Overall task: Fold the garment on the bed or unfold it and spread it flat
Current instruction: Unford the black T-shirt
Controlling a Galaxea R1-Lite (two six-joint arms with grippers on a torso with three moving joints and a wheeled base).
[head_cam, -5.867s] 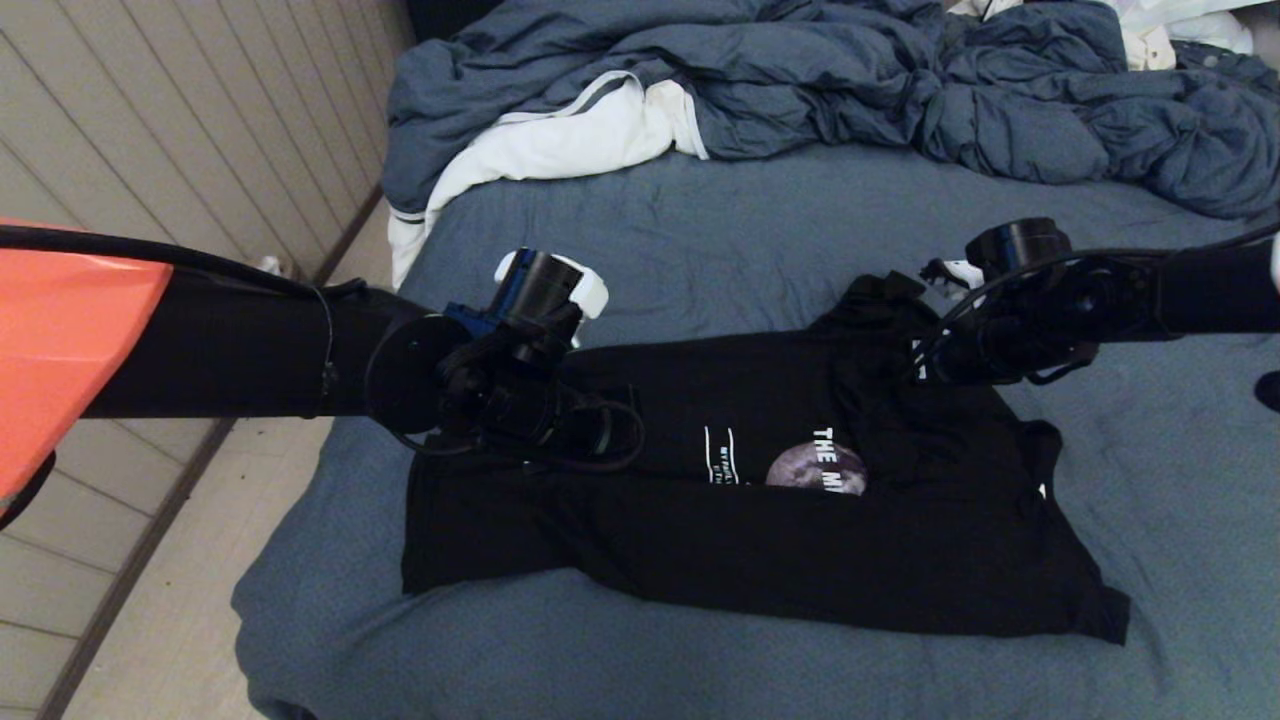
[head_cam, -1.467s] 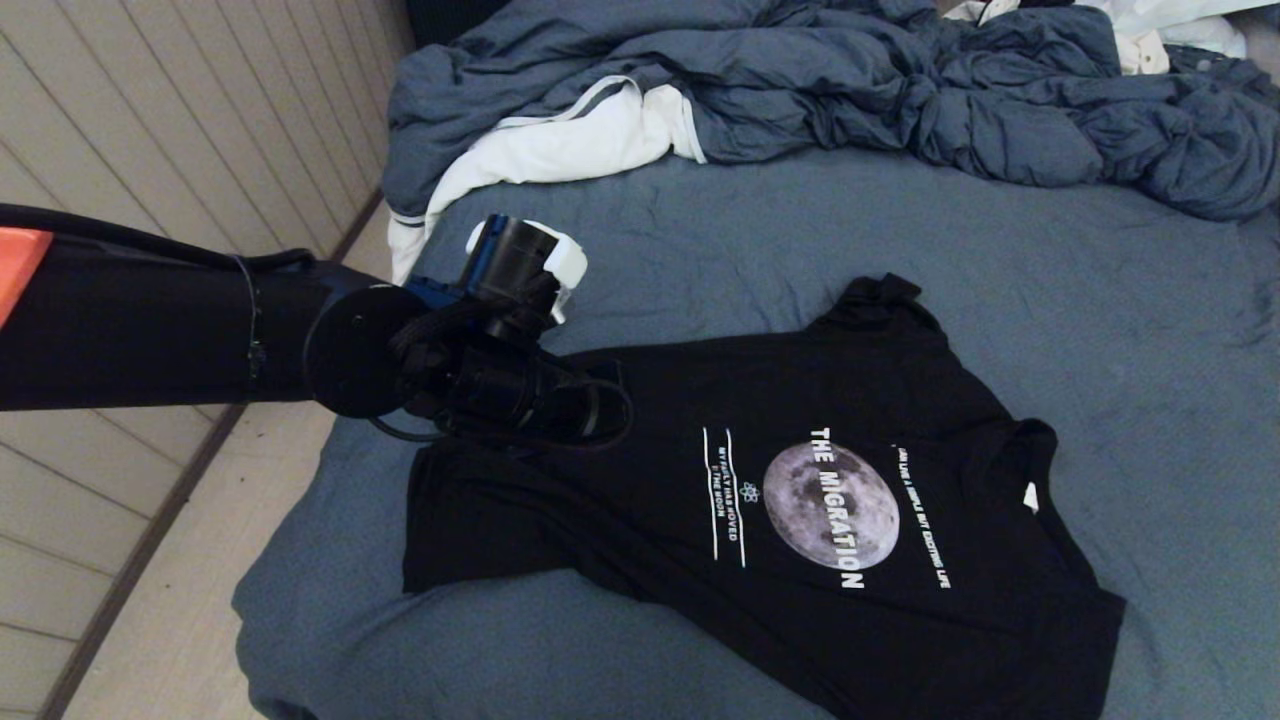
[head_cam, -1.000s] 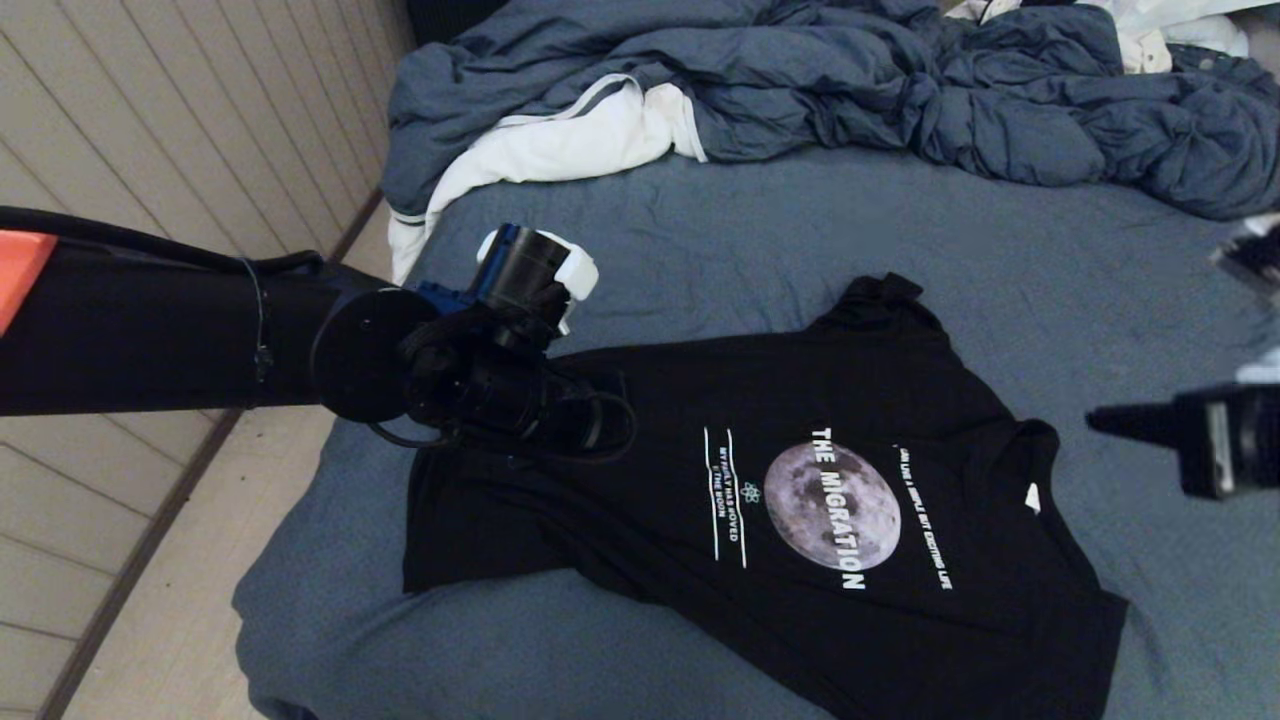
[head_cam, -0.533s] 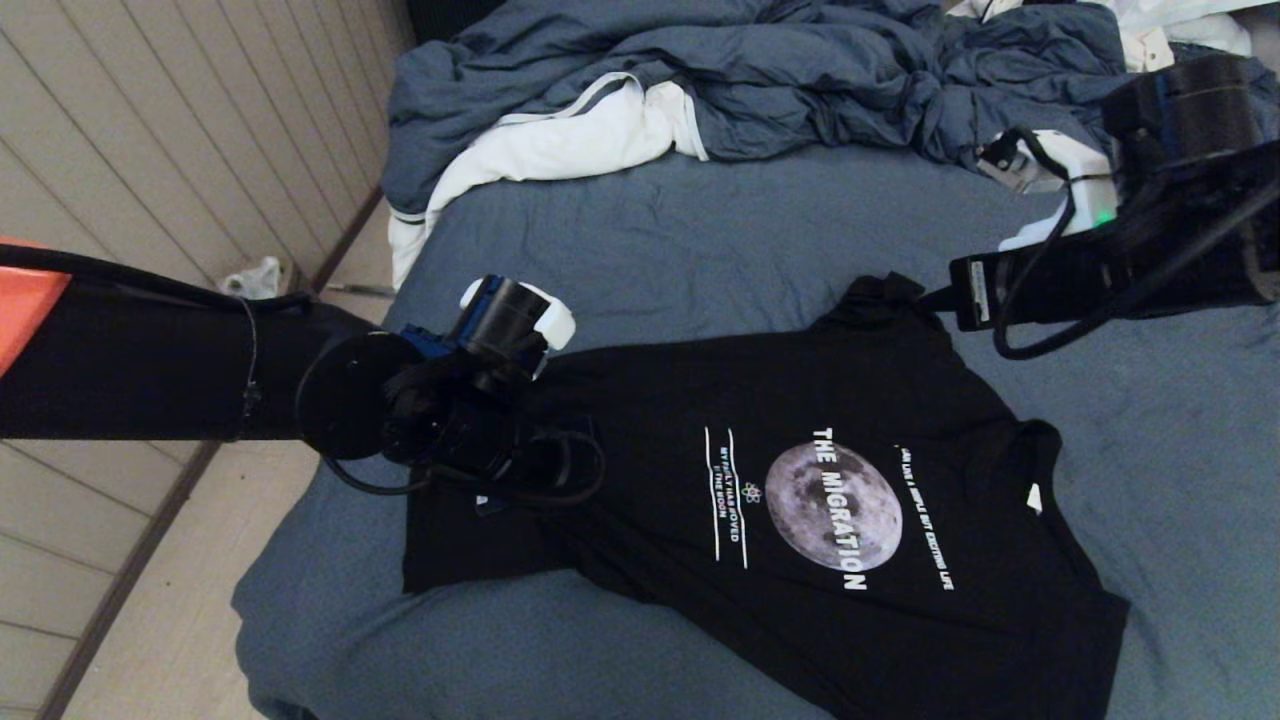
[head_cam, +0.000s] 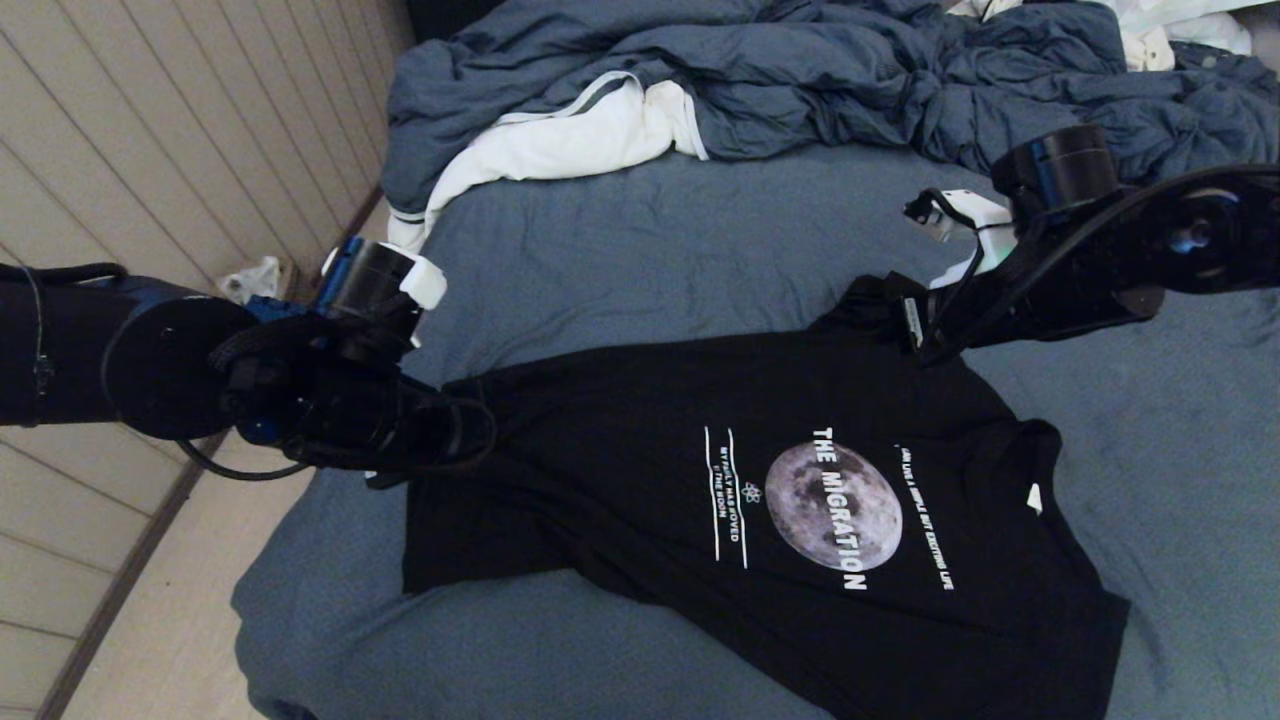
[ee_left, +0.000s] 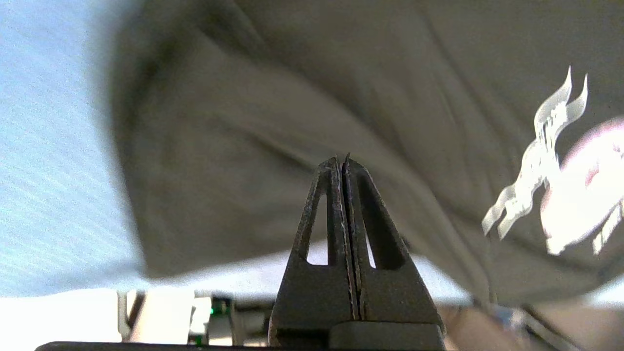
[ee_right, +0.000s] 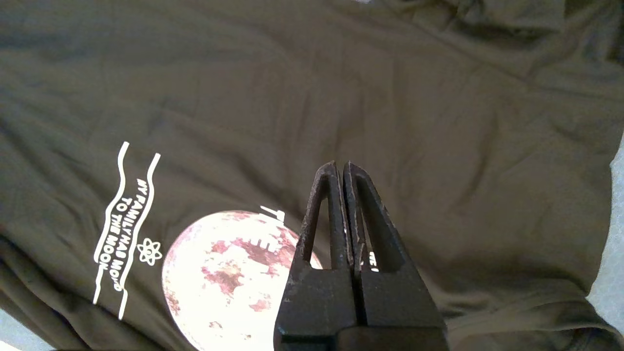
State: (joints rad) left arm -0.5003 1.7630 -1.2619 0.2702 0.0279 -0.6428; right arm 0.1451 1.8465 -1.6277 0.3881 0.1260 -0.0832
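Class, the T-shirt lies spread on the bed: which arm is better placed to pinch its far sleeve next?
Probably the right. Its shut end effector hovers by the T-shirt's far sleeve; the left end effector, also shut, hangs at the hem.

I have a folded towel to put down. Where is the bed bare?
Bare sheet lies between the duvet and the T-shirt, and along the bed near edge. The right gripper crowds the far sleeve, the left gripper the hem.
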